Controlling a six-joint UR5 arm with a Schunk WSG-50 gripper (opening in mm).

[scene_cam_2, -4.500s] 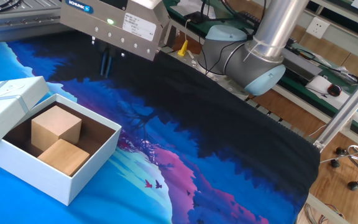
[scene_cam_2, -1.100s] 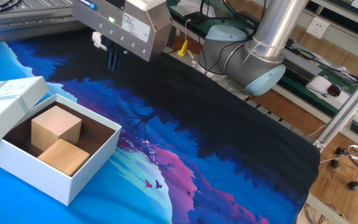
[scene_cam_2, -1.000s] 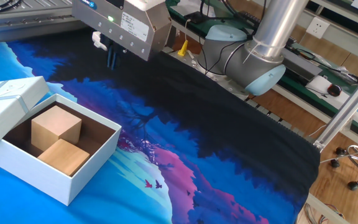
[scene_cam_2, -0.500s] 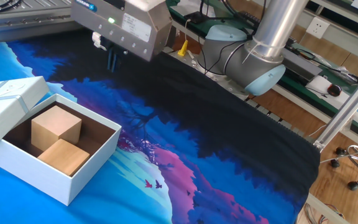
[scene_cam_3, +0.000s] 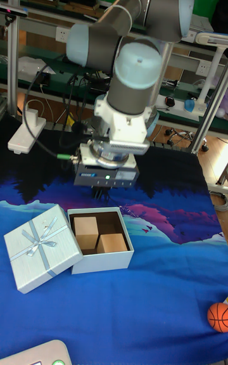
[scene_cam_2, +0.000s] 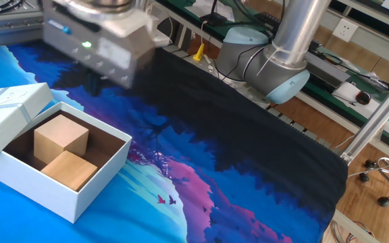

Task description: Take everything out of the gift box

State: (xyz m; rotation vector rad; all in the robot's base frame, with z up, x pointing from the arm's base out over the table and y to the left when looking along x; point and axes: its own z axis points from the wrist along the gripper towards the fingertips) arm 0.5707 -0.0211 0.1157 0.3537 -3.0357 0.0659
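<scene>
The gift box (scene_cam_2: 93, 185) stands open at the lower left, its brown inside showing. In it sit two light-wood blocks: a paler one (scene_cam_2: 61, 137) at the back and a tanner one (scene_cam_2: 70, 169) in front. The same box (scene_cam_3: 101, 262) and blocks (scene_cam_3: 85, 227) (scene_cam_3: 113, 244) show in the tall fixed view. My gripper (scene_cam_2: 93, 84), blurred by motion, hangs above the cloth just behind the box's far edge. Its dark fingers (scene_cam_3: 101, 194) are close together with nothing between them.
The lid (scene_cam_2: 5, 111) with its pale bow leans against the box's left side, and lies left of it (scene_cam_3: 41, 256) in the tall view. An orange ball (scene_cam_3: 218, 316) rests at the cloth's right edge. Arm base and shelving stand behind the table.
The gripper has swung left and toward the box, from behind and to its right to just over its far edge. Box, lid and blocks have not moved.
</scene>
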